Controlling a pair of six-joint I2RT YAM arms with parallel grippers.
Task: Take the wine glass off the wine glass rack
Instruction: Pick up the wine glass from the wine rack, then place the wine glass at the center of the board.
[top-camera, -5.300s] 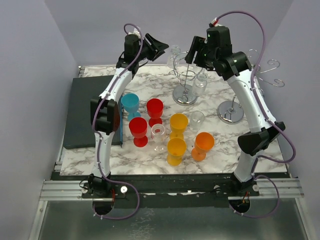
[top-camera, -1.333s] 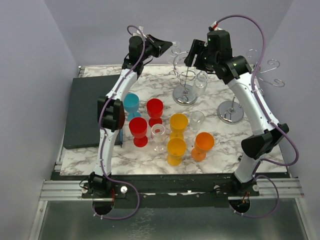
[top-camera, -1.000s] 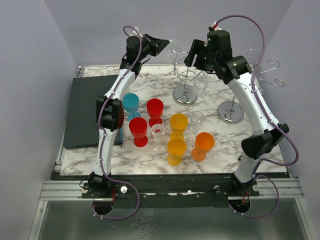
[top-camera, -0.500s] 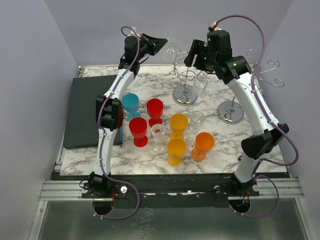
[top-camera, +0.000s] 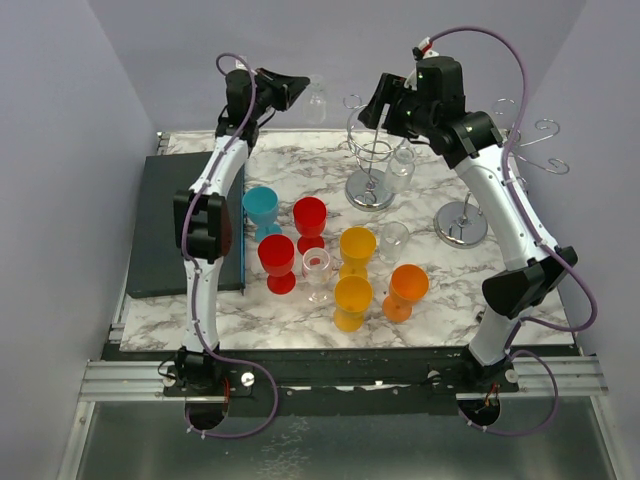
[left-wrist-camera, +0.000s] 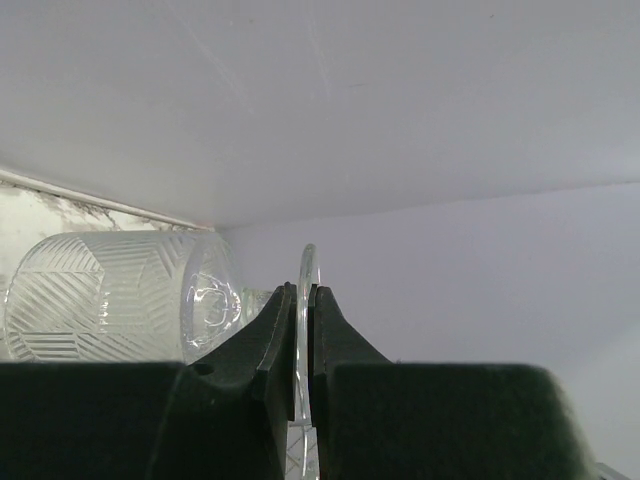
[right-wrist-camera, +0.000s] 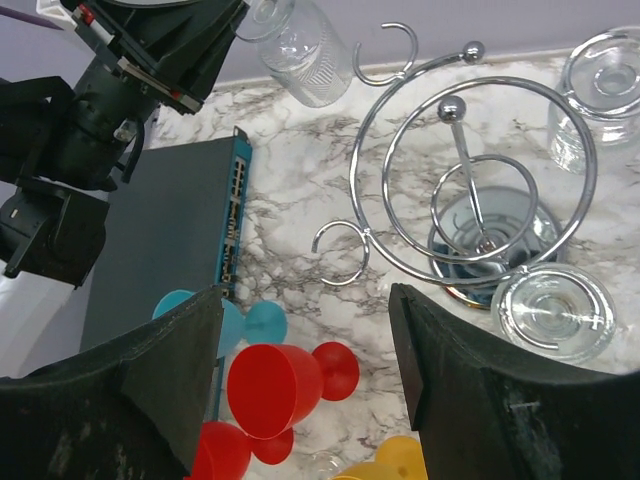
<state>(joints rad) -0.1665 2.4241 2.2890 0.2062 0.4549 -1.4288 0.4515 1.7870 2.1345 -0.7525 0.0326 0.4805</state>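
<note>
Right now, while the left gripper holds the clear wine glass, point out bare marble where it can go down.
Open marble lies between the dark grey slab, the chrome spiral wine glass rack and the blue plastic goblet. A narrower strip runs along the near edge. Crowded: the coloured goblets mid-table, and the right side by the second chrome rack.

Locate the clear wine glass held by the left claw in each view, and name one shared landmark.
Top external: wine glass top centre, right of the left claw.
Left wrist: wine glass lower left, lying sideways, foot pinched in the claw.
Right wrist: top edge, left of the wire rack.
Shared landmark: the left claw, in all three.
</note>
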